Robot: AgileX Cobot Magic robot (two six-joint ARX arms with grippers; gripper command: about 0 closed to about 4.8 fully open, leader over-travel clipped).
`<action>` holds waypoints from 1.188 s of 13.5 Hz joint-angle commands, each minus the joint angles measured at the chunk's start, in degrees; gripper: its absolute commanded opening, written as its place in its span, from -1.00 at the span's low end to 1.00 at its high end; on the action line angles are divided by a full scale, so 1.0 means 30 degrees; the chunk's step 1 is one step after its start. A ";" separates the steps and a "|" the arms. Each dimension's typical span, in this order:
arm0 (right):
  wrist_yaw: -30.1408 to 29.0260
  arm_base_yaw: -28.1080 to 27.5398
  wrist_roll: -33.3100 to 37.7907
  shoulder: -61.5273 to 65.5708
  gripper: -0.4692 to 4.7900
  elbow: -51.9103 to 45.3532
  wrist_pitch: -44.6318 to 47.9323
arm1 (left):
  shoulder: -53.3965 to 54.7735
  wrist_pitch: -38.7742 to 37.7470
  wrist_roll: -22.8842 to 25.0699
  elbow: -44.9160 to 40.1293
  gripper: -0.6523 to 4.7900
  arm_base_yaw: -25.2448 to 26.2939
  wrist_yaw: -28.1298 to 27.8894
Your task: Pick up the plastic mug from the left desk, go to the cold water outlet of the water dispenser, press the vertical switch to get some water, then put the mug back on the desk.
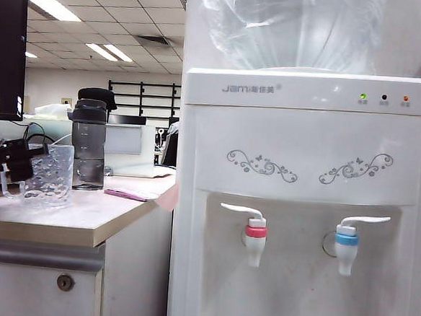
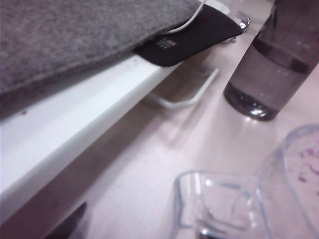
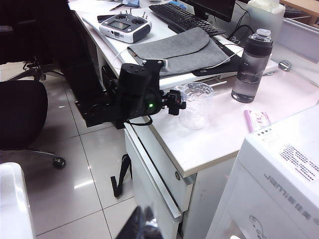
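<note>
On the pale bench in this office, the left hand gapes beside the plastic mug; the right hand is shut and empty.

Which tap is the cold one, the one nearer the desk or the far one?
The far one: the cold water outlet has a blue collar. The tap nearer the desk has a red collar. Neither gripper is near it.

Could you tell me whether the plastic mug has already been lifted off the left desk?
No, the plastic mug stands on the left desk, with the open left gripper at its side.
</note>
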 commanded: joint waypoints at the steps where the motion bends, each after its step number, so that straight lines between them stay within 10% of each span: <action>1: 0.0044 0.0015 -0.0044 0.0189 -0.83 0.0058 0.0211 | -0.0036 0.0248 0.2178 0.0423 0.26 0.0087 0.0087; 9: 0.0022 0.0029 -0.0036 0.0466 -0.83 0.0066 0.0342 | 0.0007 -0.0452 0.3818 0.1406 0.22 0.0984 0.2922; 11: 0.0022 0.0029 -0.0036 0.0466 -0.83 0.0066 0.0342 | 0.0087 -0.0488 0.3942 0.1472 -0.26 0.1056 0.3002; 16: 0.0029 0.0022 -0.0044 0.0474 -0.83 0.0066 0.0342 | 0.0466 -0.1209 0.4284 0.1515 -0.15 0.1071 0.6156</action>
